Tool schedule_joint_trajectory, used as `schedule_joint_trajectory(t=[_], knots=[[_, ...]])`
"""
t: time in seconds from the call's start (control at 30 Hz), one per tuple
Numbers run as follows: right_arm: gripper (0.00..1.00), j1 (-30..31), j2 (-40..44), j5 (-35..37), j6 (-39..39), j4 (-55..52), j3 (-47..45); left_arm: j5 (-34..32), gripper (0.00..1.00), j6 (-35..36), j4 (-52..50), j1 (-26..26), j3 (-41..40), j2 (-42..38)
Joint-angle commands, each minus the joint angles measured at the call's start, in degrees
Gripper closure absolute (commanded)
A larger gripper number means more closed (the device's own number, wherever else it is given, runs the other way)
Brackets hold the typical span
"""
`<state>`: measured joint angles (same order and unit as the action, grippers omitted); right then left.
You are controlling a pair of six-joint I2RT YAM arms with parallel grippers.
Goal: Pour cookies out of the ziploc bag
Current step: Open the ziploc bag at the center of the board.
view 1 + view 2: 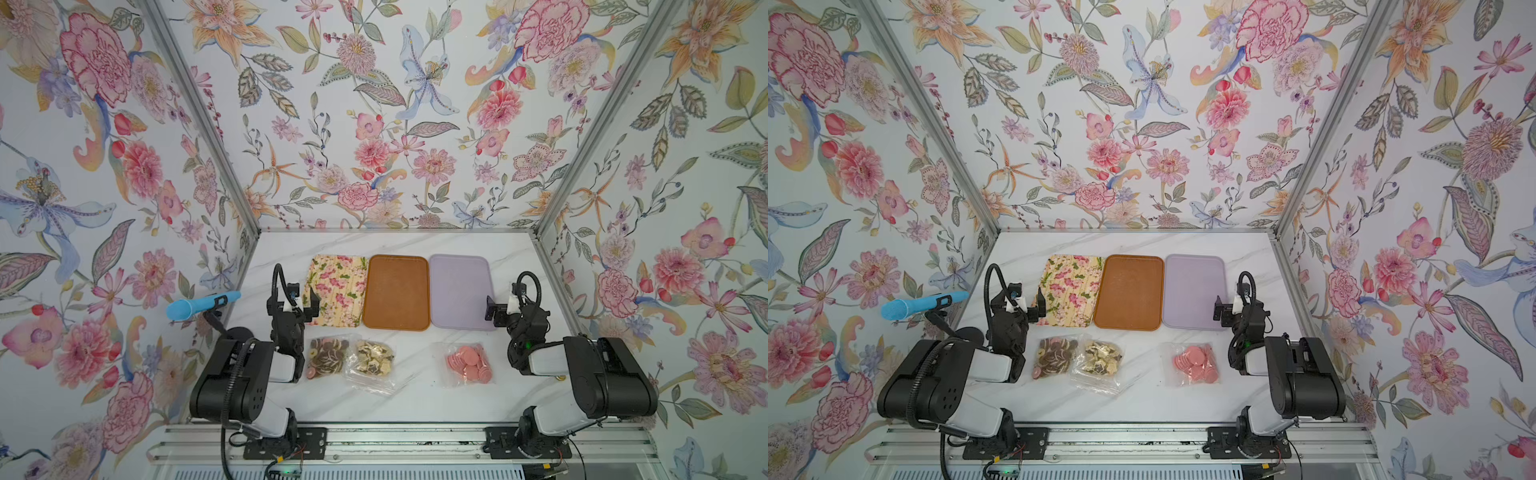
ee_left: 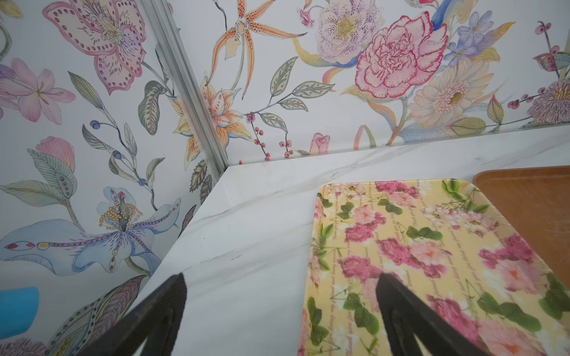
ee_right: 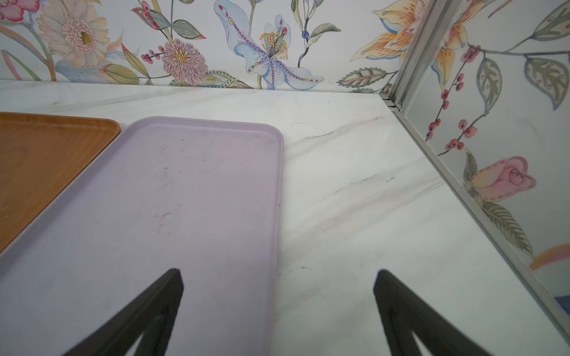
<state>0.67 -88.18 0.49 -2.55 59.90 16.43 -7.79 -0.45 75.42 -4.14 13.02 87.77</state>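
Three clear ziploc bags of cookies lie in a row on the white marble table, seen in both top views. One holds brown, olive and pink patterned rounds (image 1: pixel 326 357) (image 1: pixel 1054 356), one cream and dark flower shapes (image 1: pixel 372 360) (image 1: pixel 1102 358), one plain pink rounds (image 1: pixel 469 362) (image 1: pixel 1196 360). My left gripper (image 1: pixel 294 304) (image 2: pixel 282 277) hangs open and empty behind the patterned-round bag, over the floral tray's near left corner. My right gripper (image 1: pixel 508 306) (image 3: pixel 278 272) is open and empty over the lilac tray's right edge, behind the pink bag. Neither wrist view shows a bag.
Three empty trays stand side by side behind the bags: floral yellow tray (image 1: pixel 332 266) (image 2: pixel 401 234), brown tray (image 1: pixel 397 291) (image 3: pixel 46 154) and lilac tray (image 1: pixel 459 291) (image 3: pixel 185 185). Flowered walls close in the left, right and back. A blue microphone (image 1: pixel 199 304) sits on a black stand by the left wall.
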Motion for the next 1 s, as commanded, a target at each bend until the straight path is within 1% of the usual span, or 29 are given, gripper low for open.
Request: schedule_joint_trajectory(t=[0.0, 0.2, 0.53, 0.73, 0.97], knots=[[0.0, 0.0, -0.2, -0.2, 0.7, 2.6, 0.8, 0.0, 0.01, 0.5, 0.9, 0.2, -0.1, 0.4], [0.0, 0.0, -0.3, -0.2, 0.7, 2.6, 0.8, 1.4, 0.01, 0.2, 0.6, 0.8, 0.0, 0.4], [0.0, 0.1, -0.2, 0.0, 0.5, 2.5, 0.6, 1.1, 0.01, 0.1, 0.7, 0.7, 0.0, 0.5], [0.0, 1.0, -0.2, 1.9, 0.1, 3.1, 0.3, -0.2, 0.01, -0.4, 0.8, 0.8, -0.1, 0.5], [0.0, 2.2, 0.7, 2.4, -1.1, 12.6, -4.9, 0.0, 0.01, -0.3, 1.3, 0.7, -0.4, 0.3]])
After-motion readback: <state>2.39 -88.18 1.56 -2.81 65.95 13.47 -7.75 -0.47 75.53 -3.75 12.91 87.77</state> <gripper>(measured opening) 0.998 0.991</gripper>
